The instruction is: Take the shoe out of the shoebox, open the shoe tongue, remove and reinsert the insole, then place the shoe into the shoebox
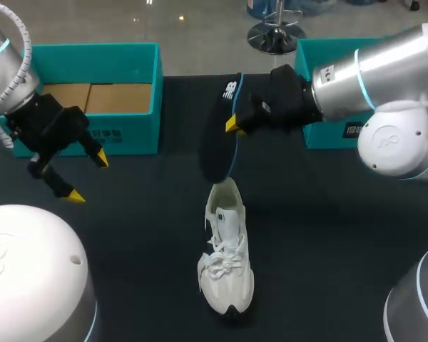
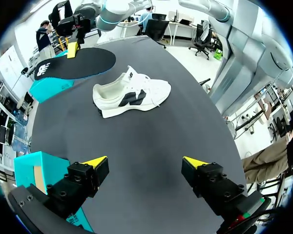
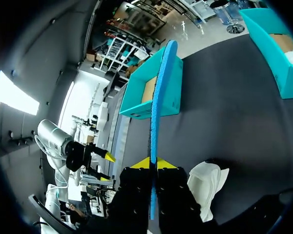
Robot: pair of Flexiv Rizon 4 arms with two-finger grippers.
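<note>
The right hand (image 1: 232, 125) is pinching the flat black foam insole with its bright blue edge (image 1: 217, 142). Both yellow tips are pressing on its two faces, so the thin sheet is hanging on edge. It is hovering just above and behind the heel of the white lace-up sneaker (image 1: 227, 256), with one end dipping toward the shoe's opening. This looks like the stage between pulling the insole out and feeding it back in, and holding it by the faces is probably keeping it stiff enough to steer.

The sneaker is lying upright on its sole on the matte dark counter (image 1: 328, 235), free of both hands, with its collar gaping toward the insole. Its upper is looking soft and padded, with loosely bunched laces, a dark marking on its side and a dark patch at the toe.

The left hand (image 1: 87, 176) is hanging wide open and holding nothing, well off to the sneaker's left, likely waiting to steady the shoe. Beyond it, the open teal cardboard shoebox with a brown floor (image 1: 121, 132) is standing left of the sneaker. A second teal box (image 1: 321, 50) is sitting to its right.
</note>
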